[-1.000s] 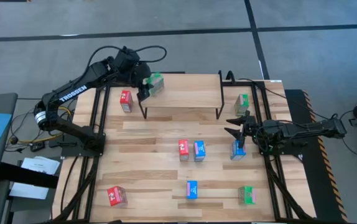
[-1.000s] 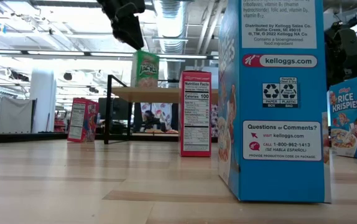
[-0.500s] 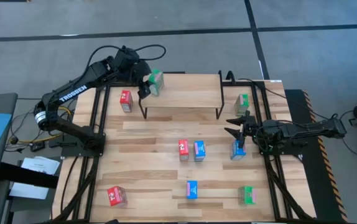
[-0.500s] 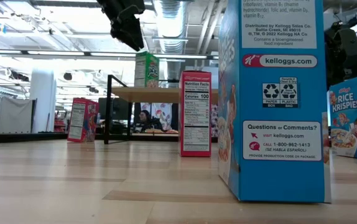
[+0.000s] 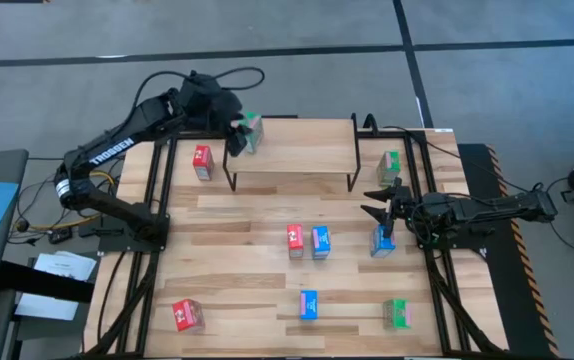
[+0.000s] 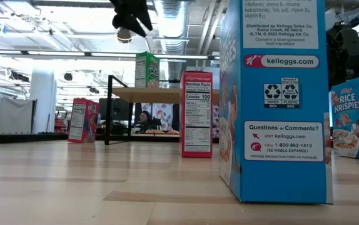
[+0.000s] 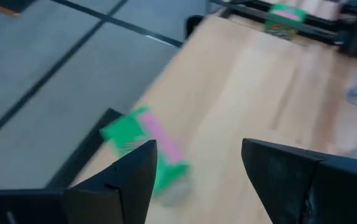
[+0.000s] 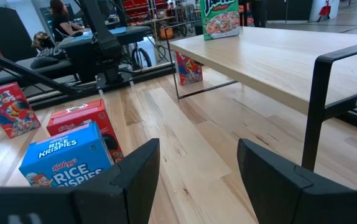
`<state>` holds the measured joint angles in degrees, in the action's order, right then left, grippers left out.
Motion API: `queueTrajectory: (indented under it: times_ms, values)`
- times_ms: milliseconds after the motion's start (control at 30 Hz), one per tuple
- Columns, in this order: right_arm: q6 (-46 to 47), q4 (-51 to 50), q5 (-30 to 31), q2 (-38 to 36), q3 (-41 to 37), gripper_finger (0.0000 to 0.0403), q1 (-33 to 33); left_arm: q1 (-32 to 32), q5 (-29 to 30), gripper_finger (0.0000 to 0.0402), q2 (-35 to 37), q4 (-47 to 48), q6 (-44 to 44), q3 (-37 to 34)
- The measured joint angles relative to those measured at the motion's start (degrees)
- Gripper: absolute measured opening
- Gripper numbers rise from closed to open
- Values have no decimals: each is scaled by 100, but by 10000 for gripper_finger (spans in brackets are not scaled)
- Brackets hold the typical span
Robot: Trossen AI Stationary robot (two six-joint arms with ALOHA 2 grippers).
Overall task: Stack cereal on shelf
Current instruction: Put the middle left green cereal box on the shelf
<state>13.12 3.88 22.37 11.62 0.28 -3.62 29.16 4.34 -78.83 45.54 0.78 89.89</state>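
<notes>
While the left gripper (image 5: 235,128) hovers with jaws spread and empty, a small green cardboard cereal box (image 5: 252,132) is seen upright on the left end of the light wooden, black-legged shelf (image 5: 307,150). The right gripper (image 5: 375,200), jaws parted, is held above the slatted wooden desk (image 5: 247,270).

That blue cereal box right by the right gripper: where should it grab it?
Likely from above, across its narrow sides. The blue box stands upright on the table, top free, no neighbour touching it. The right gripper, open, hovers just beside it.
</notes>
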Motion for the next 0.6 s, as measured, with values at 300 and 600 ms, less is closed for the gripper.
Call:
queueTrajectory:
  times_ms: [300,600]
  values:
    - [0,-1,0,-2,1,240,0,-635,859,223,-2,-11,-383,-345]
    - [0,0,0,-2,1,240,2,-635,1005,223,-7,-765,-539,-1099]
